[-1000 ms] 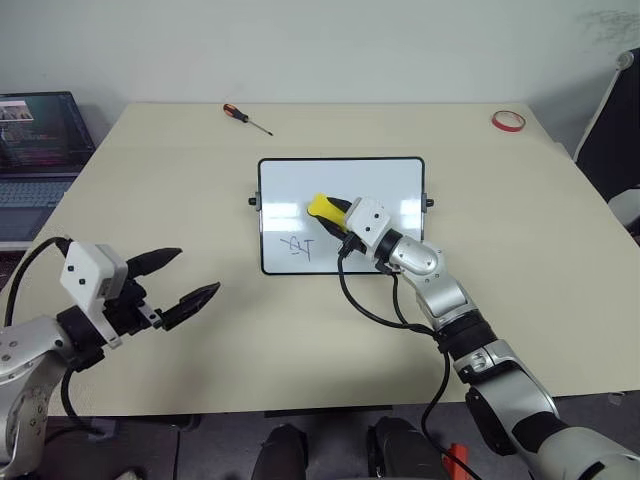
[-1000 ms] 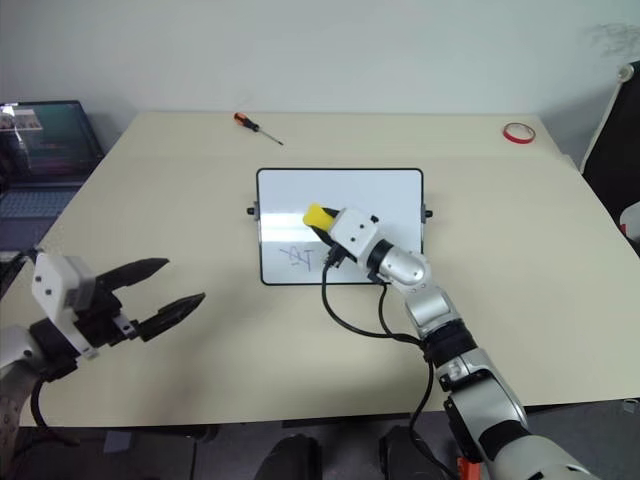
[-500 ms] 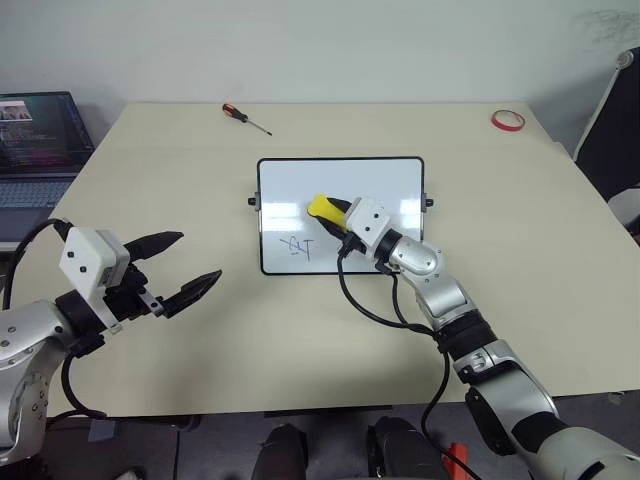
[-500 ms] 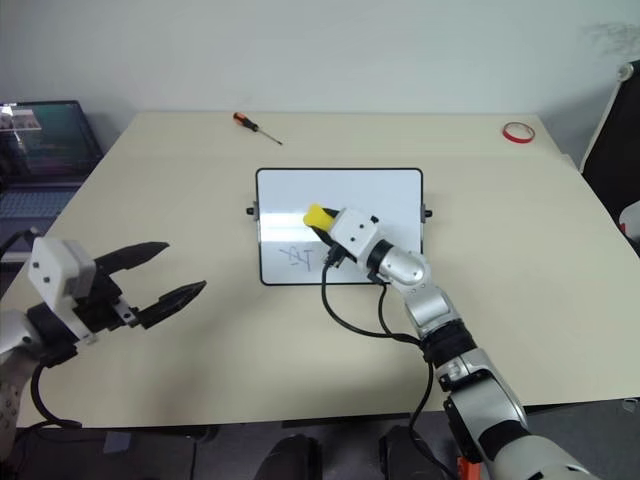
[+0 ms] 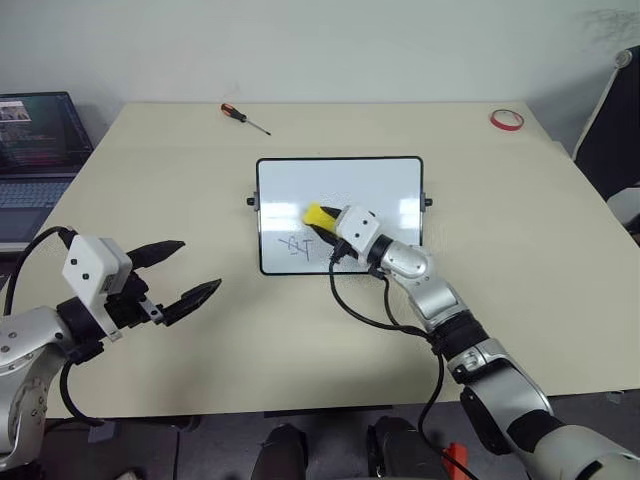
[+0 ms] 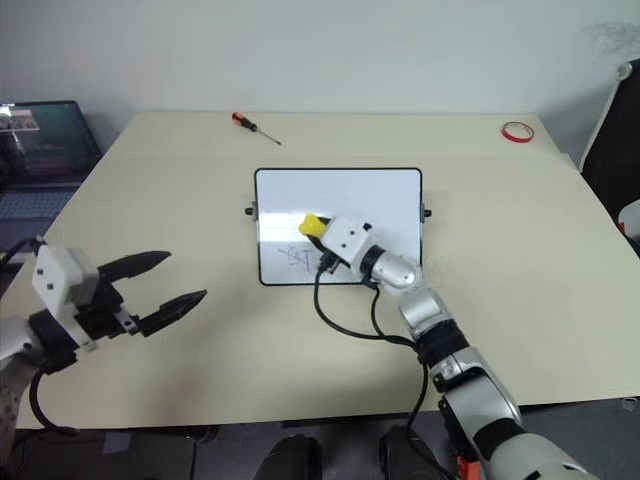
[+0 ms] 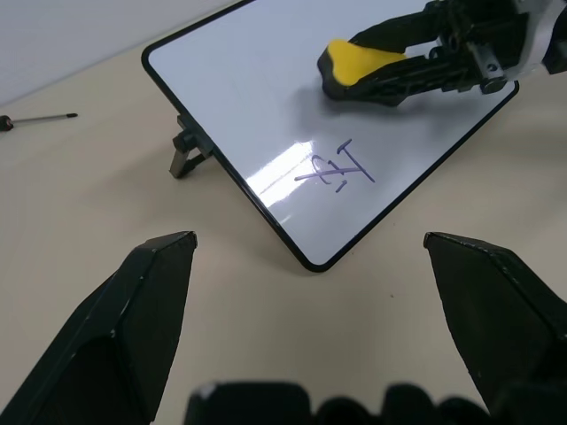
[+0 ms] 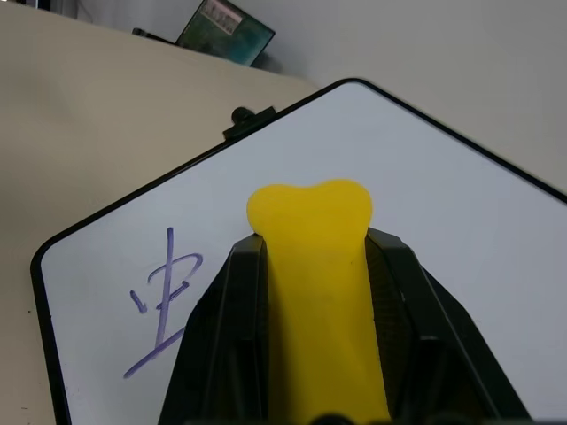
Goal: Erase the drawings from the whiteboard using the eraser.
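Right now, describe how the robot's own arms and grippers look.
Both arms are silver-grey metal with black joint segments and loose black cables. Each wrist carries a white boxy camera housing with small dark dots. The left gripper and right gripper each have two black, tapered, pointed fingers.
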